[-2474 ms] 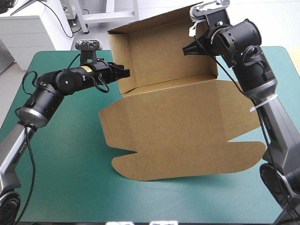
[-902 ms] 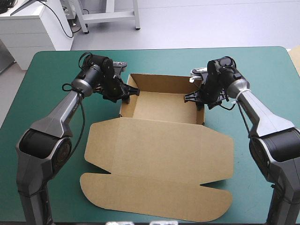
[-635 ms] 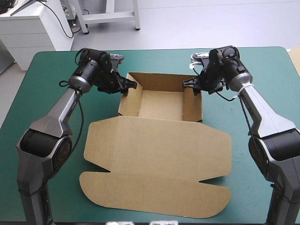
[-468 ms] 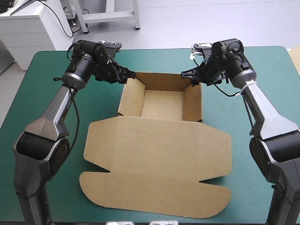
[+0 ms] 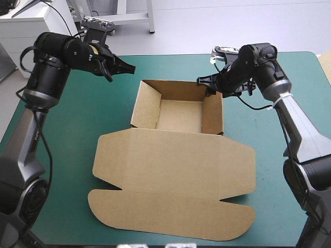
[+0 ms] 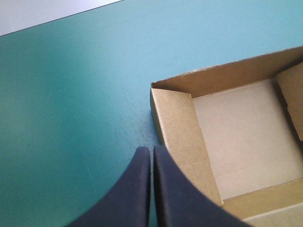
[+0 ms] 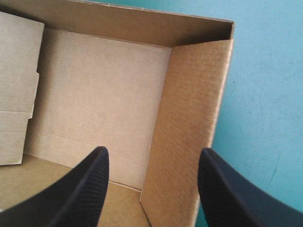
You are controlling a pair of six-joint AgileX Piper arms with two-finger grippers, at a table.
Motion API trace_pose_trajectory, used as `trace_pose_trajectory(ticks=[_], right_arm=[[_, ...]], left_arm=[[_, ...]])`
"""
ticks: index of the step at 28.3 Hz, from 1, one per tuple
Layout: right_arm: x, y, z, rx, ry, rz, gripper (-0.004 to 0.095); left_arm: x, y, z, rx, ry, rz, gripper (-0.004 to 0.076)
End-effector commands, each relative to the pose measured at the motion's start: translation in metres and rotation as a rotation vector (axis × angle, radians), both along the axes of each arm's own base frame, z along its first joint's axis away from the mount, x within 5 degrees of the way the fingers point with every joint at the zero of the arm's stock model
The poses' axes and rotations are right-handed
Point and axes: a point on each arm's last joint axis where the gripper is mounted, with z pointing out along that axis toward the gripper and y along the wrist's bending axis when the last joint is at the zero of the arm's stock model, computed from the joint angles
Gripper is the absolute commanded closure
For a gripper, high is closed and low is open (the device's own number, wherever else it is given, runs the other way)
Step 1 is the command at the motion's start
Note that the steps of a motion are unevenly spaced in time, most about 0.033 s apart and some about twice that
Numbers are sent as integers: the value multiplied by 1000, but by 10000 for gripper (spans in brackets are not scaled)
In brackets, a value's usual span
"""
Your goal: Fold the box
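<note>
Since the earlier frames the left arm (image 5: 51, 67) has drawn back from the box (image 5: 176, 155) and risen toward 10 o'clock of it. Its jaws are clenched on nothing and point down over the teal-green desk (image 5: 77, 134), just outside the left wall (image 5: 146, 106). The right jaws stay at the tray's far right corner, about 1 o'clock, spread wide. The right wall (image 7: 189, 118) stands between them, and no contact shows.

The step in hand looks like getting the right jaws set to grip the right wall. To do it well, the right jaws should stay and close on the wall, not sweep sideways, so the tucked board is not dragged outward. The left jaws should stay clear.

The brown box sits about mid-desk. Toward 12 o'clock it forms an open tray with four walls upright and the side panels folded down inside. Toward 6 o'clock the lid (image 5: 170, 206) lies flat, with its notched front flap spread on the cover.
</note>
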Motion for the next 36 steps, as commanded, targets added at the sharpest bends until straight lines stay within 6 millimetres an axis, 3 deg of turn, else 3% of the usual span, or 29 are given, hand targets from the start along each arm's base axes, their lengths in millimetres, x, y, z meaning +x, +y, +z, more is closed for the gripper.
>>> trace_pose_trajectory(ticks=[1, 16, 22, 28, 32, 33, 34, 36], right_arm=[[-14, -7, 20, 11, -43, -26, 381], [3, -8, -34, -75, 93, -76, 382], [13, -5, -60, -98, 163, -73, 384], [15, 1, -69, -56, 202, -64, 392], [16, 1, -70, -57, 203, -63, 542], [16, 1, -71, -59, 204, -59, 615], [16, 4, -71, -45, 205, -27, 788], [16, 5, -72, -54, 192, 32, 919]], left_arm=[[-49, 14, 30, -36, -33, -33, 731], [-165, 54, -20, 1, 51, -81, 731], [-194, 67, -43, 8, -40, -83, 731], [-226, 81, -72, 28, -69, -68, 731], [-237, 87, -101, 41, -65, -63, 731], [-239, 87, -108, 42, -65, -62, 731], [-244, 89, -124, 43, -66, -61, 731], [-250, 91, -146, 34, -72, -58, 731]])
